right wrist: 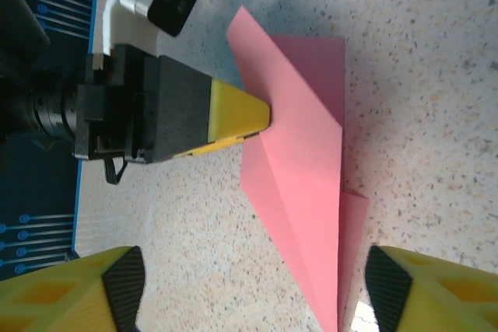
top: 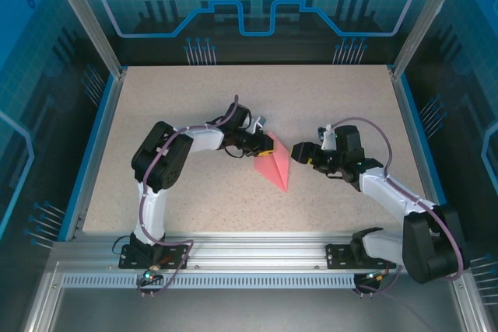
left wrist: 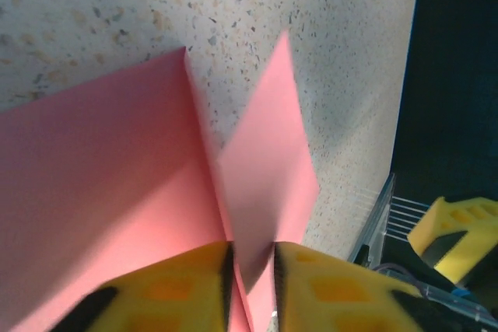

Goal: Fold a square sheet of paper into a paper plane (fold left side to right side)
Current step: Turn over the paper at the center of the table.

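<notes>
From my desk I saw the paper plane [top: 274, 169] lying near the middle of the table [top: 187, 99]. It was already a narrow pink dart, with its point toward the arm bases and a gripper on either side. The left gripper [left wrist: 253, 270] was clenched on one raised flap. Its wrist view showed the thin pink layer standing up between the yellow fingers [left wrist: 171, 285], while the rest of the paper lay flat on the speckled top. The right gripper [right wrist: 254, 281] was released, its fingers spread wide. The plane's tapering end lay between them in its wrist view and, as far as I could tell, they touched nothing.

My main worry was that nothing pinned the body down. I judged that if the left arm carried its flap across, the whole plane could slide or swivel on the smooth table, and the new crease would land off the centre line. Paper this thin could also crumple or tear at the pinch if the pull ran along the table instead of rolling over. The two grippers sat close together, so a careless swing risked knocking one against the other. And if the right one came down open to press, a fingertip could catch the loose edge and spoil the fold
</notes>
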You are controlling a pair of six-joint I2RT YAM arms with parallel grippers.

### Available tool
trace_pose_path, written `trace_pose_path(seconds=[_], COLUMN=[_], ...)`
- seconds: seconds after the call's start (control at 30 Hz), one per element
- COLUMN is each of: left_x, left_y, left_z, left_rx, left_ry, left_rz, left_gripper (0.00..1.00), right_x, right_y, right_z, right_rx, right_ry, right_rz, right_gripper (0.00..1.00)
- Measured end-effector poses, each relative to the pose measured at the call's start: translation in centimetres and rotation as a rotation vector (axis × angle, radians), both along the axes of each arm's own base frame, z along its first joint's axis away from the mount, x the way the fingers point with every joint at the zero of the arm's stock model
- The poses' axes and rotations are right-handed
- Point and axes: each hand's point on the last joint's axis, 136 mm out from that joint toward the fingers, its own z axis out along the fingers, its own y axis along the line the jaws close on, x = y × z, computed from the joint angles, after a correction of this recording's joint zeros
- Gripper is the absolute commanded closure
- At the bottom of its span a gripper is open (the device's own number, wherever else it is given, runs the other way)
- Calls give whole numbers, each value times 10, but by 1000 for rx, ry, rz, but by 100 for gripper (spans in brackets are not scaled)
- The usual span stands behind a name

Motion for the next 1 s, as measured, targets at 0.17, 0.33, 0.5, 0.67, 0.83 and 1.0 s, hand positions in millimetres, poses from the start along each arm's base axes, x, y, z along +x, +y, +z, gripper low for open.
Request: trace_pose_path(seconds=[0.17, 0.33, 0.5, 0.67, 0.83, 1.0], left_x=[2, 7, 21, 33, 36, 32], left_y=[-1, 0, 6, 17, 21, 19], left_z=[4, 27, 82, 137, 169, 174], left_rx=[-5, -17, -68, -122, -154, -174], left_ry=[-12, -45, -146, -258, -314, -298], left_rz=[-4, 2, 27, 58, 68, 59], left_gripper=[97, 100, 100, 100, 100, 100], right_x=[-10, -18, -23, -24, -15, -8], right_y=[3, 8, 16, 27, 39, 49], right_z=[-7, -13, -12, -12, 1, 21], right_rx=[18, 47, 125, 231, 348, 408], right_ry=[45, 79, 86, 110, 86, 22], right_rz=[51, 105, 156, 197, 230, 266], right_gripper=[2, 0, 0, 0, 2, 16])
